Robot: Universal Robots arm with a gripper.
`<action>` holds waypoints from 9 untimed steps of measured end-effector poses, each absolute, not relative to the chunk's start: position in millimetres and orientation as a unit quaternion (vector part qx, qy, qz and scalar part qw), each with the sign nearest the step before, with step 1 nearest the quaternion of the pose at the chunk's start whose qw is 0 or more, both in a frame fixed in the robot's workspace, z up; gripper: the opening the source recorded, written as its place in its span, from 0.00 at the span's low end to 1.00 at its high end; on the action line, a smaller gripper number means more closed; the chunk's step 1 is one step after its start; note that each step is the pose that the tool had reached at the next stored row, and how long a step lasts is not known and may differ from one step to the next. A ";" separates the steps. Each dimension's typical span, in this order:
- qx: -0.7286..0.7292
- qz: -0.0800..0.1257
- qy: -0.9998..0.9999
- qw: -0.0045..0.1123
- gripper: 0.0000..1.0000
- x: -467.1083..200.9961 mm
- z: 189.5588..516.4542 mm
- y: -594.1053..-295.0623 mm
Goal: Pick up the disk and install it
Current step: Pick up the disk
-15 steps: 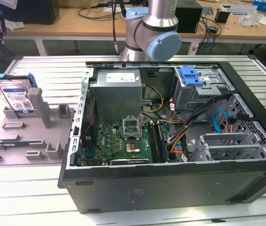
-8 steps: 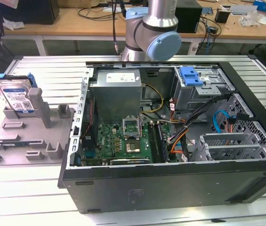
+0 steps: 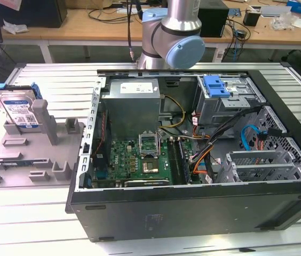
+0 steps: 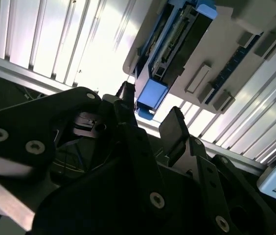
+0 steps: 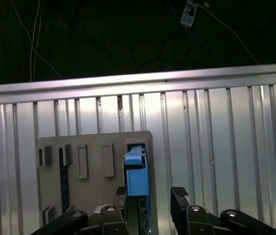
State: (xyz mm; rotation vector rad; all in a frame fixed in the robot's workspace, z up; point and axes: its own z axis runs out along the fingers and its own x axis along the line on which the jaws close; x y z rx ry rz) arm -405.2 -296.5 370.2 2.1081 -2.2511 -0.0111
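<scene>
- Pincer [image 5: 150,192]: two dark fingers partly open, nothing held; the second wrist view shows the same stance [image 4: 150,102].
- Disk [image 3: 20,109]: stands on edge in its holder. Its blue-framed end [image 5: 137,180] is turned toward the pincer, ahead of the fingertips and roughly in line with the gap, nearer one finger than the other. No contact visible.
- Grey fixture [image 3: 33,154]: beyond the pincer, cradling the disk between upright posts; it rests on the ribbed metal counter [image 5: 226,147].
- Computer case [image 3: 193,216]: lid off, lying on the counter, well apart from the disk; a blue bracket [image 3: 217,85] sits in its drive cage.
- Robot arm [image 3: 174,42]: rises behind the case.
- Step in hand, as judged: approach for the pick-up. The disk is not yet gripped and installation has not begun.
- Next move calls for, as judged: centring the gap on the disk's frame, keeping both fingers clear of the fixture's posts, and closing on the disk's flat faces so it lifts straight out without tilting.
</scene>
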 end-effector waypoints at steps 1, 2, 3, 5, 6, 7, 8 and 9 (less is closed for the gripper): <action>0.684 -0.004 -0.729 0.029 0.48 -405.2 370.2 -296.5; 0.684 -0.004 -0.729 0.029 0.48 -405.2 370.2 -296.5; 0.684 -0.004 -0.729 0.029 0.48 -405.2 370.1 -296.5; 0.684 -0.003 -0.729 0.029 0.48 -405.4 370.2 -296.5; 0.684 -0.002 -0.729 0.028 0.48 -405.4 370.2 -296.5; 0.684 0.000 -0.729 0.025 0.48 -405.4 370.1 -296.5; 0.684 0.001 -0.729 0.024 0.48 -405.4 370.1 -296.5; 0.684 0.003 -0.729 0.023 0.48 -405.4 370.0 -296.5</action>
